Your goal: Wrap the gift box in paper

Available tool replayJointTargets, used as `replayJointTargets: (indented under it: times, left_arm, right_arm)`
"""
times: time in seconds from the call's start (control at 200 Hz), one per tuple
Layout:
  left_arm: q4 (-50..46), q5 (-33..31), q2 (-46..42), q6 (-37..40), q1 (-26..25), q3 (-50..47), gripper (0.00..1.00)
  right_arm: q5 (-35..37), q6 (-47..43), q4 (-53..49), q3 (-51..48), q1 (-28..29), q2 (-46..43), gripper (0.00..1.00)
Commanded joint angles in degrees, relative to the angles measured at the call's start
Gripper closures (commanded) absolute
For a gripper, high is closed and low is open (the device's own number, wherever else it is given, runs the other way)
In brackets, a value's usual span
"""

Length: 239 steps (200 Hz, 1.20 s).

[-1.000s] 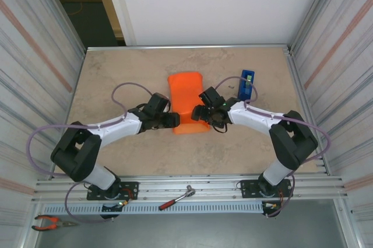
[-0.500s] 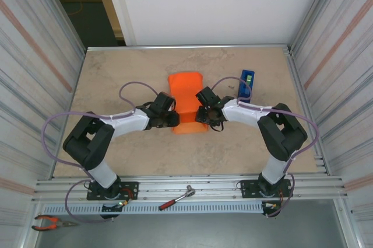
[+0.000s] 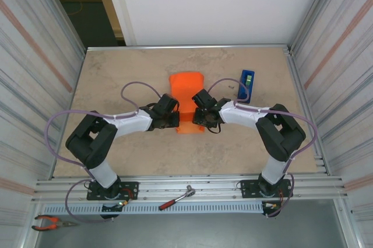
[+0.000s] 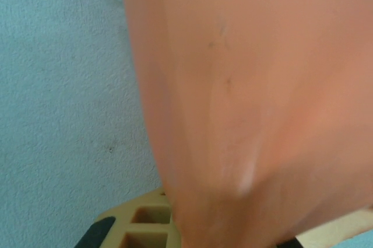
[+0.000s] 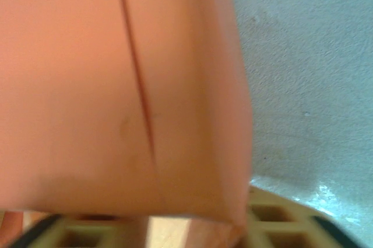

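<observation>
Top cam: the paper (image 3: pixel 186 87) lies in the middle of the table (image 3: pixel 116 79), long axis running away from the arm bases, humped up; gift box presumably inside the fold. left gripper (image 3: pixel 174 121) at its near left edge, right gripper (image 3: pixel 197 118) at its near right edge, facing each other across the short axis, equally near

Left wrist: paper (image 4: pixel 250 84) runs right down into the fingers (image 4: pixel 137 224); jaws clenched, looks like on the sheet's edge

Right wrist: creased paper (image 5: pixel 87 84) drapes over the fingers (image 5: pixel 280 219); that pincer is partly open. Next fold likely goes inward across the short axis
</observation>
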Motion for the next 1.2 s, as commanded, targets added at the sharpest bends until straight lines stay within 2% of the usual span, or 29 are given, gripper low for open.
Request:
replayJointTargets:
  times: [0.0,0.105,0.195,0.276,0.421,0.511,0.566,0.601,0.691,0.752,0.857,0.932,1.037,1.102,1.142,1.193]
  left_arm:
    - [-1.1,-2.1,0.8,-0.5,-0.5,1.4,0.93]
    - [-2.0,-3.0,0.4,-0.2,-0.5,1.6,0.91]
    - [-2.7,-4.0,0.3,0.0,-0.6,1.9,0.90]
    - [-3.2,-4.4,0.4,0.2,-0.5,2.2,0.93]
    - [-3.5,-4.3,0.2,1.0,-0.5,2.4,0.98]
    - [-3.6,-3.9,-0.5,2.0,-0.4,2.5,0.90]
    - [-4.0,-3.5,-1.0,2.6,-0.5,2.6,0.73]
    - [-4.6,-3.2,-1.4,2.8,-0.4,2.7,0.67]
    - [-5.4,-1.9,-2.6,3.8,-0.1,2.2,0.56]
    - [-5.5,-0.8,-3.6,4.0,0.2,1.4,0.53]
    - [-5.3,1.1,-5.0,3.6,0.8,-0.6,0.55]
    - [-4.7,2.2,-5.2,2.9,0.8,-1.7,0.65]
    - [-2.8,3.3,-4.8,1.7,0.7,-2.9,0.84]
    - [-2.5,3.0,-4.4,1.4,0.3,-2.9,0.90]
    - [-2.5,2.5,-4.3,1.3,0.0,-3.0,0.90]
    - [-2.5,2.1,-4.3,1.2,-0.2,-3.0,0.82]
  right_arm:
    - [1.8,1.3,-1.0,0.2,0.0,-0.1,0.48]
    - [1.5,1.0,-1.1,-0.3,-0.9,-0.5,0.46]
    - [0.9,0.5,-1.1,-0.6,-1.4,-0.5,0.50]
    - [0.8,0.0,-1.1,-0.8,-1.5,-0.6,0.62]
    - [1.1,-0.7,-1.5,-1.1,-1.7,-0.7,1.00]
    - [1.1,-0.8,-1.4,-1.4,-1.7,-0.9,1.00]
    - [1.0,-0.8,-1.3,-1.6,-1.7,-1.1,1.00]
    - [0.8,-0.8,-1.2,-1.8,-1.6,-1.1,1.00]
    - [0.5,-0.8,-1.1,-1.7,-1.5,-1.2,1.00]
    - [0.3,-0.8,-1.0,-1.7,-1.6,-1.4,1.00]
    - [0.2,-0.8,-0.9,-1.9,-1.4,-1.5,1.00]
    - [0.1,-0.8,-0.7,-1.9,-1.4,-1.5,1.00]
    - [-0.2,-0.7,-0.5,-2.0,-1.4,-1.5,1.00]
    - [-0.3,-0.6,-0.4,-2.0,-1.5,-1.5,1.00]
    - [-0.4,-0.6,-0.3,-2.1,-1.3,-1.5,1.00]
    - [-0.4,-0.6,-0.4,-2.1,-1.3,-1.5,1.00]
